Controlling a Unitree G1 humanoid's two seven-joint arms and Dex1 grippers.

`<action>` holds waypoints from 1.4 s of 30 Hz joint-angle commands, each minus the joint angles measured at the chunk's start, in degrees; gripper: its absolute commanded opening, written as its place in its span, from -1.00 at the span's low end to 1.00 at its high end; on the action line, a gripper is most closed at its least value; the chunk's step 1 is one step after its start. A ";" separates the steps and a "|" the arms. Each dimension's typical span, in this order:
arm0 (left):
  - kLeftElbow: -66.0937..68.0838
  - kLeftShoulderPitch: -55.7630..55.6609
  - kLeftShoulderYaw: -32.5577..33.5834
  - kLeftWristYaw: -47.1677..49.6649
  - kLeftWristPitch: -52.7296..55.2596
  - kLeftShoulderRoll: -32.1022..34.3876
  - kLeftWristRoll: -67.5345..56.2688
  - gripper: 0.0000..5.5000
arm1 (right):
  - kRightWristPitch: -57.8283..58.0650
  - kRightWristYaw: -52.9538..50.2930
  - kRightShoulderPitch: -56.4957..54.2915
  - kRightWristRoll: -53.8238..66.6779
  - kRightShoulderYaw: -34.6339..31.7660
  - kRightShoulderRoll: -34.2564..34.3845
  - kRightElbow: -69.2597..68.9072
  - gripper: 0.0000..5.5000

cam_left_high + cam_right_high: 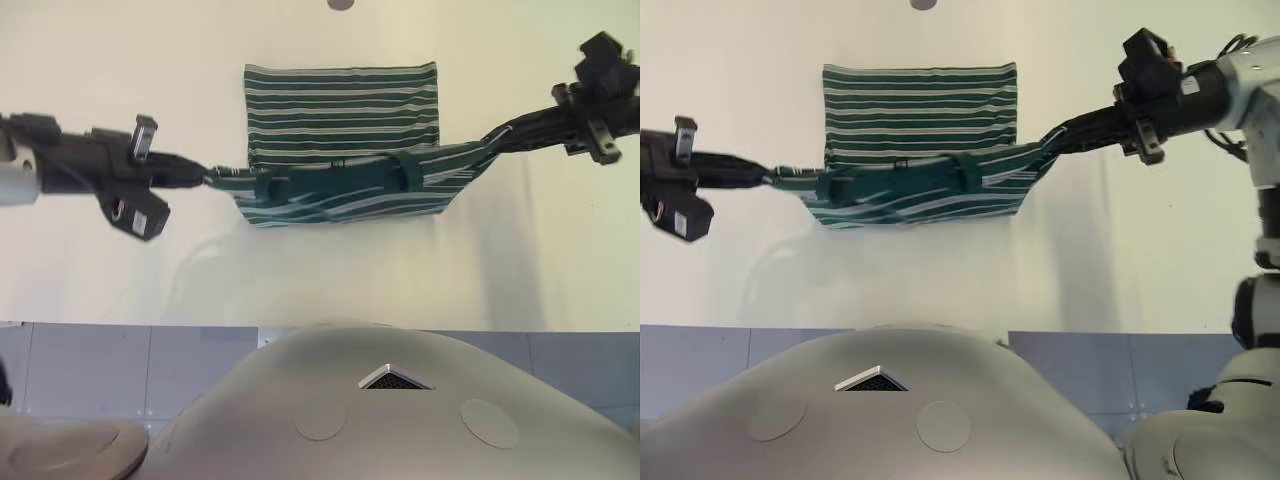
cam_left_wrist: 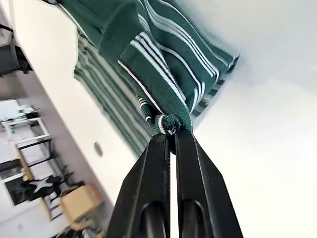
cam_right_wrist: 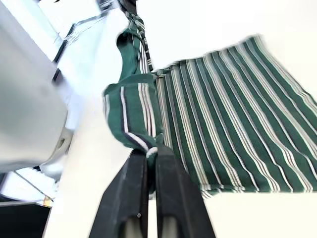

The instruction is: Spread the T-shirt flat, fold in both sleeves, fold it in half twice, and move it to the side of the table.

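The green T-shirt (image 1: 340, 100) with white stripes lies on the white table (image 1: 330, 280), its far part flat. Its near edge (image 1: 345, 180) is lifted and stretched into a taut band between both grippers. My left gripper (image 1: 207, 179) is shut on the left corner of that edge, seen close in the left wrist view as a bunched knot of T-shirt fabric (image 2: 169, 124) between the fingertips. My right gripper (image 1: 492, 137) is shut on the right corner, with T-shirt cloth (image 3: 143, 144) pinched at its fingers (image 3: 130, 171).
A small grey round mark (image 1: 340, 4) sits at the table's far edge. Bare table surface lies to the left, right and near side of the shirt. The table's front edge (image 1: 120, 324) runs just below the shirt area.
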 commanded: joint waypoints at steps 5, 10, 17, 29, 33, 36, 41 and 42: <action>45.38 -25.26 -11.68 21.45 -10.00 -14.37 22.32 -0.99 | -16.42 -11.48 -21.67 -16.03 -1.95 20.39 43.14 -1.00; 55.88 -32.83 -14.54 26.23 -9.35 -18.74 23.24 -0.99 | -20.29 -11.08 -21.58 -20.80 -4.35 22.86 49.37 -1.00; 61.43 -34.46 -16.64 29.07 -6.92 -21.82 23.15 -0.99 | -19.34 -11.83 -20.92 -24.33 -8.53 22.58 51.68 -1.00; 59.31 -32.97 -0.75 21.10 30.77 -30.34 -0.71 -0.36 | -22.63 -47.06 -19.46 -30.77 -12.95 30.39 50.06 -0.01; 44.94 -27.48 5.13 20.89 39.89 -29.34 -8.37 -0.12 | -25.75 -46.91 -17.34 -29.77 -13.80 32.60 42.37 0.00; 22.09 -17.66 11.21 24.03 52.14 -29.73 -17.23 0.02 | -23.05 -35.51 -6.85 -24.49 -10.32 34.31 17.96 0.00; -8.71 1.12 19.41 33.87 66.46 -30.27 -23.22 0.02 | -20.16 -33.06 10.35 -33.66 3.35 29.35 -10.67 0.00; -13.23 3.82 20.39 35.85 68.85 -30.62 -23.82 0.02 | -18.15 -34.54 13.21 -35.82 4.99 28.73 -14.60 0.00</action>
